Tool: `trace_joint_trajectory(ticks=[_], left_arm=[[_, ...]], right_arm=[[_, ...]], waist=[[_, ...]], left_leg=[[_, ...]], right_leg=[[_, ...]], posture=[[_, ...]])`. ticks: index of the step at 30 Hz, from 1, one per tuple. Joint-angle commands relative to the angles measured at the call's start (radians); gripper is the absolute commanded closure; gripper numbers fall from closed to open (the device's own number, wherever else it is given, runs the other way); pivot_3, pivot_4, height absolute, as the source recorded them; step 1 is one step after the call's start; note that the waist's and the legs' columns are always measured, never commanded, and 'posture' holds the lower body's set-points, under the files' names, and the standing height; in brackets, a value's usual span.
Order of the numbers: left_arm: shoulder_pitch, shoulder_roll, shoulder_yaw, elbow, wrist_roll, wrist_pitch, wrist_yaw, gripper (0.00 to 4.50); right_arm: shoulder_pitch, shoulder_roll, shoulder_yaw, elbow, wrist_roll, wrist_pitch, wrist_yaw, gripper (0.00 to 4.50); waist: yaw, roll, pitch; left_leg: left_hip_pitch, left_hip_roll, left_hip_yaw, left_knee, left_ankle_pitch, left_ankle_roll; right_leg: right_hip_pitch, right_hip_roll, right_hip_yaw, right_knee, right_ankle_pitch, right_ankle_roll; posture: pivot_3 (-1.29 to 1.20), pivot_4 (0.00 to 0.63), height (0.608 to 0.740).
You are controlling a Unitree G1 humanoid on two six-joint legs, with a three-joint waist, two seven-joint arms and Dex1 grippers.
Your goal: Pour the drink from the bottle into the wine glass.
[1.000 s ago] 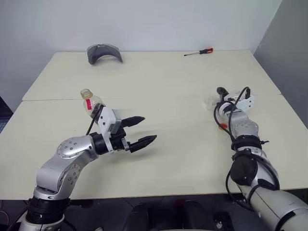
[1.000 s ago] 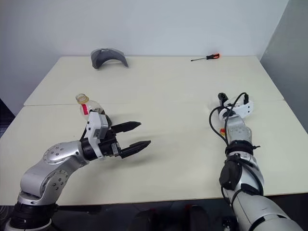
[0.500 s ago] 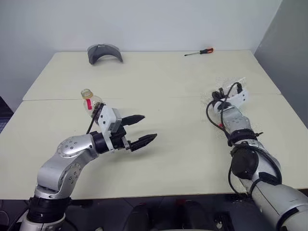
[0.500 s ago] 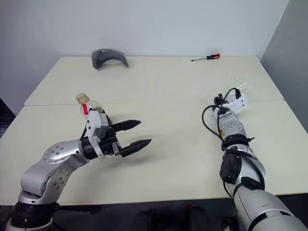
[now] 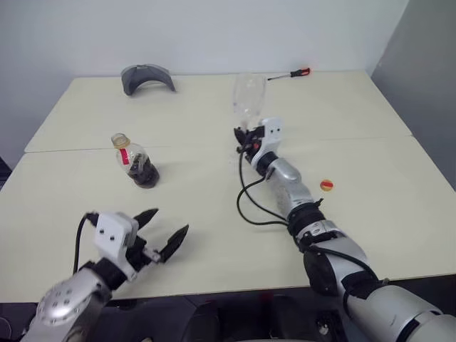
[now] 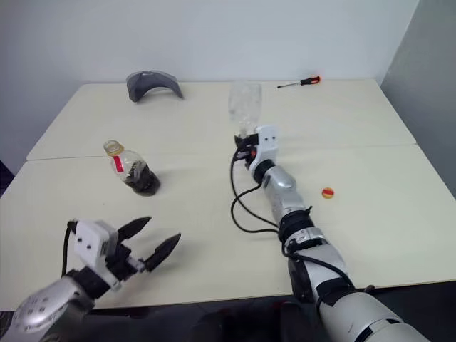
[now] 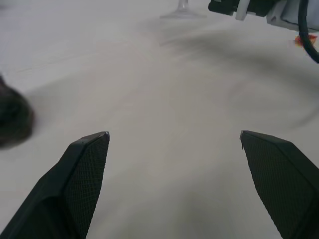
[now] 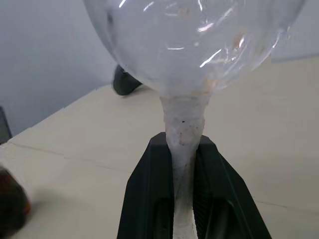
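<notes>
- Wine glass (image 5: 249,93) held upright above the table (image 5: 214,121), long axis vertical, bowl up and stem down, lifted over the middle of the table beyond and to the right of the bottle.
- Right gripper (image 8: 182,199) clamped tight on the stem of the wine glass, one black finger on each side, just below the bowl.
- Bottle (image 5: 133,161) standing upright on the table, neck up, cap off, red strip on the neck; drink (image 5: 143,174) dark in its lower part.
- Left gripper (image 5: 162,231) spread wide, holding nothing, near the table's front edge, well short of the bottle, fingers aimed forward and to the right.
- Small yellow-and-red cap (image 5: 326,185) lying on the table, well to the right of the bottle.
</notes>
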Motion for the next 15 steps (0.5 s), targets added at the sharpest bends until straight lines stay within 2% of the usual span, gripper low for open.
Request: trace_joint_trajectory(ticks=[1, 6, 15], left_arm=[[0.049, -0.032, 0.026, -0.096, -0.003, -0.016, 0.043, 0.00], [0.070, -0.058, 0.028, -0.119, 0.029, -0.040, 0.081, 0.00], [0.019, -0.048, 0.024, -0.102, 0.031, -0.040, 0.099, 0.00]], right_arm=[[-0.006, 0.020, 0.010, 0.047, -0.045, -0.129, -0.028, 4.32], [0.030, 0.053, 0.037, 0.138, -0.114, -0.197, -0.115, 4.32], [0.126, 0.049, 0.098, 0.134, -0.197, -0.262, -0.129, 4.32]], waist=[[0.015, 0.000, 0.000], [0.017, -0.001, 0.000], [0.013, -0.002, -0.001]], left_leg=[[0.000, 0.000, 0.000, 0.000, 0.000, 0.000], [0.001, 0.000, -0.001, 0.001, 0.000, 0.000], [0.002, 0.000, 0.001, 0.000, 0.001, -0.001]], right_leg=[[0.000, 0.000, 0.000, 0.001, 0.000, 0.000], [0.000, 0.000, -0.001, 0.003, 0.000, 0.000], [0.000, 0.001, 0.001, 0.003, 0.000, -0.001]], posture=[[0.00, 0.150, 0.740], [0.00, 0.150, 0.740], [0.00, 0.150, 0.740]])
